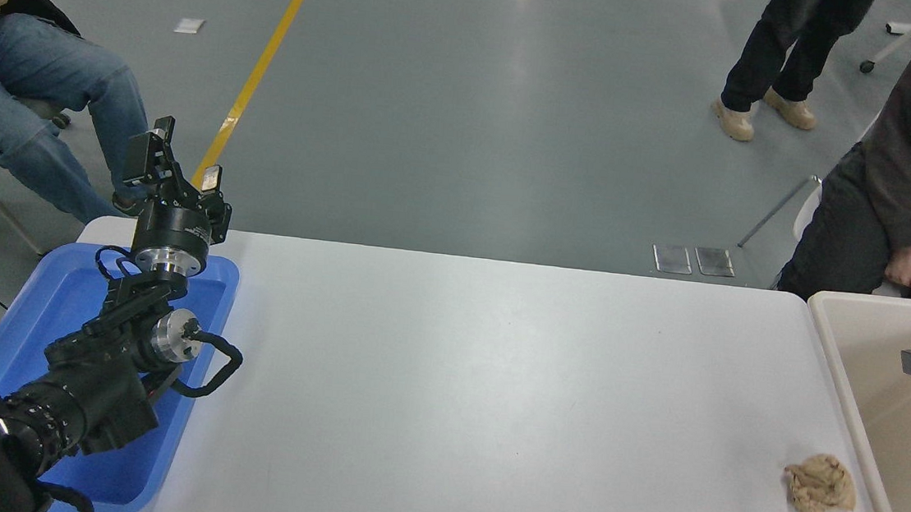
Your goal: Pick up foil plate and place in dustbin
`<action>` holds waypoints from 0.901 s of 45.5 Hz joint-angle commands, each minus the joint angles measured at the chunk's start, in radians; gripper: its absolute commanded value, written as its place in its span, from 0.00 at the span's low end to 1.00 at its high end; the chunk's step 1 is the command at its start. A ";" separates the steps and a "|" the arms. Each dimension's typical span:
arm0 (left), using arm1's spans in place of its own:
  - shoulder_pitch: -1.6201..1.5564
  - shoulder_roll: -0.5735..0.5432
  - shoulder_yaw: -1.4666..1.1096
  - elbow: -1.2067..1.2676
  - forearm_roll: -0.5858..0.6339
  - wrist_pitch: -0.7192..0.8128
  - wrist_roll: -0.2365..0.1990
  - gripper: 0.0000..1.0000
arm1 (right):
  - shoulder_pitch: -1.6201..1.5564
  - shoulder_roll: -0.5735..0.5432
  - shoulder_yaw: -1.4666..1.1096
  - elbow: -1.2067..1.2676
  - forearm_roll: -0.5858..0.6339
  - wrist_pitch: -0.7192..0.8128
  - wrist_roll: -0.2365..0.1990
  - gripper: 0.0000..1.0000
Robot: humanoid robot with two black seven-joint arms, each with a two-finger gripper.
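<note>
surface: white table (493, 391) | left end: blue tray (56, 295) lying flat | near right edge: crumpled brown paper ball (819, 486) | just beside right end: beige bin (842, 356)

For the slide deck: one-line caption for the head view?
Right gripper over the beige dustbin; left gripper parked above blue tray.

A smooth grey floor (469, 100) with a soft sheen stretches beyond the white bench (477, 390). A yellow line (262, 66) runs diagonally across it toward the bench's far left corner. Two small metal floor plates (692, 260) sit just past the far edge, and a chair leg (774, 211) slants nearby.
</note>
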 commanded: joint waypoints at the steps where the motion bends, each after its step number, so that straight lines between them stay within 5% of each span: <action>1: 0.000 0.000 0.000 0.000 0.000 0.000 0.000 1.00 | 0.140 -0.034 -0.028 0.167 0.000 0.009 0.004 1.00; 24: 0.000 0.001 0.000 0.000 0.000 0.000 0.000 1.00 | 0.775 -0.063 -0.247 0.909 0.095 0.095 0.004 1.00; 41: 0.000 0.001 0.000 0.000 0.000 0.000 0.000 1.00 | 1.030 0.136 -0.289 1.124 0.336 0.285 0.020 1.00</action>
